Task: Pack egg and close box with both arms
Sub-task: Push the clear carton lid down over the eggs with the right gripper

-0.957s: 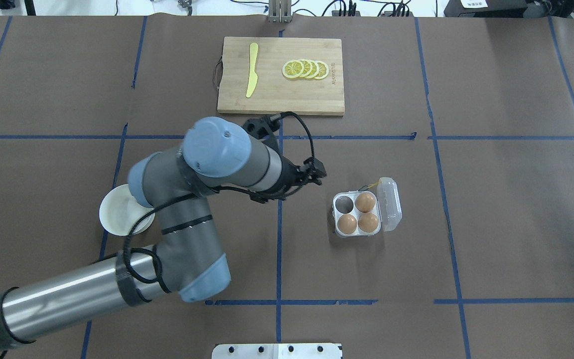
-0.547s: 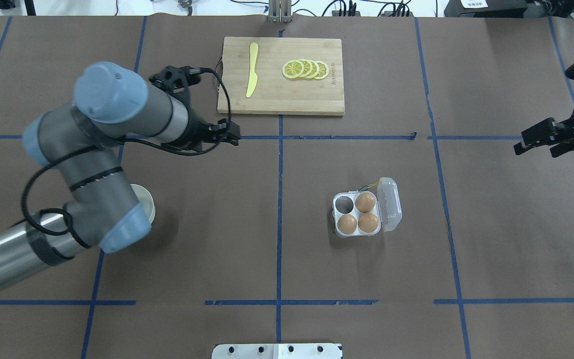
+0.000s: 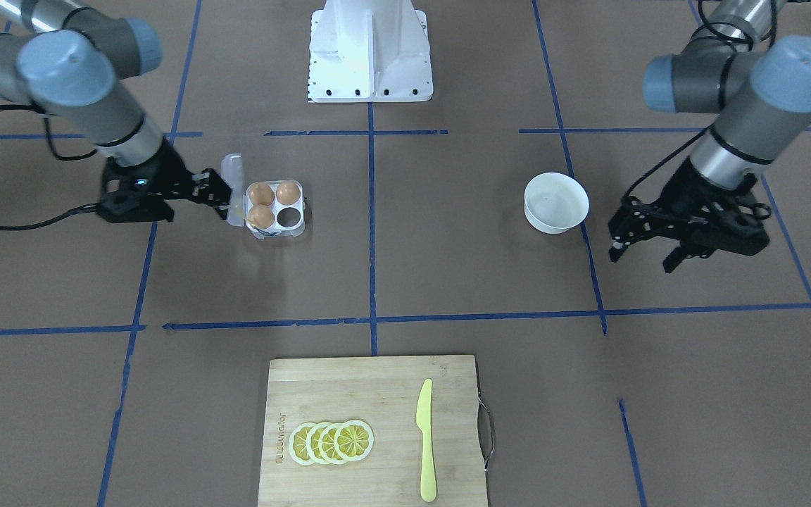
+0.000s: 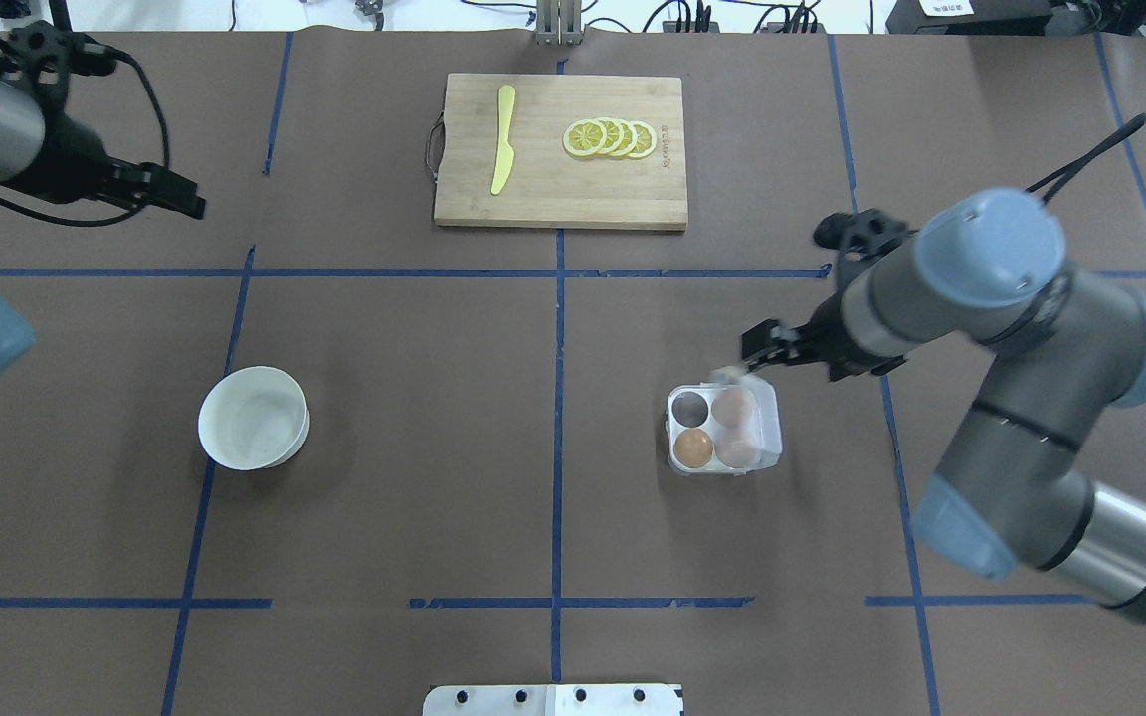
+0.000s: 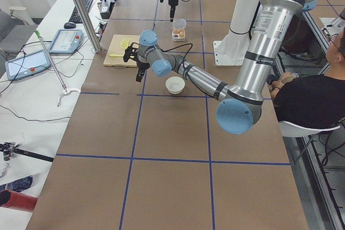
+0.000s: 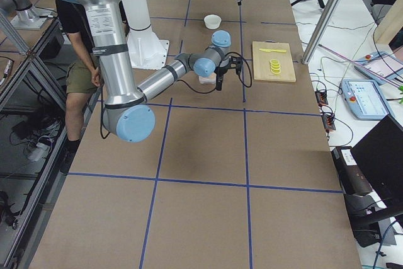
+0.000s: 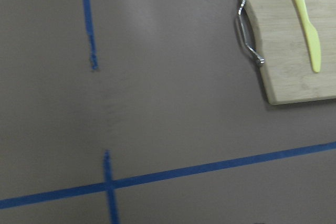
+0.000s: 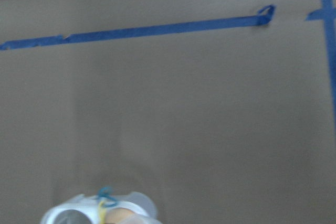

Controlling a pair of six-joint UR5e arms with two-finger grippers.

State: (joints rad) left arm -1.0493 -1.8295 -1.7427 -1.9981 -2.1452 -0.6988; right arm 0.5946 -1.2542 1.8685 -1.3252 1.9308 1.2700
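Clear-plastic four-cell egg box (image 4: 674,430) sits between table centre and right edge. Three smooth light-brown eggs (image 4: 693,447) seated, one cell empty. Hinged transparent lid (image 4: 768,423) tipped halfway over, not shut. Beside lid, black right gripper (image 4: 754,355), opening unreadable. Toward far-left corner, black left gripper (image 3: 640,260), fingers apart. Closing remains.

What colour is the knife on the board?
Yellow; the knife shows best in the front-facing view.

Lid (image 4: 770,413) is just a blur over two eggs (image 4: 732,408); right wrist view crops the box (image 8: 100,213) at its bottom edge.
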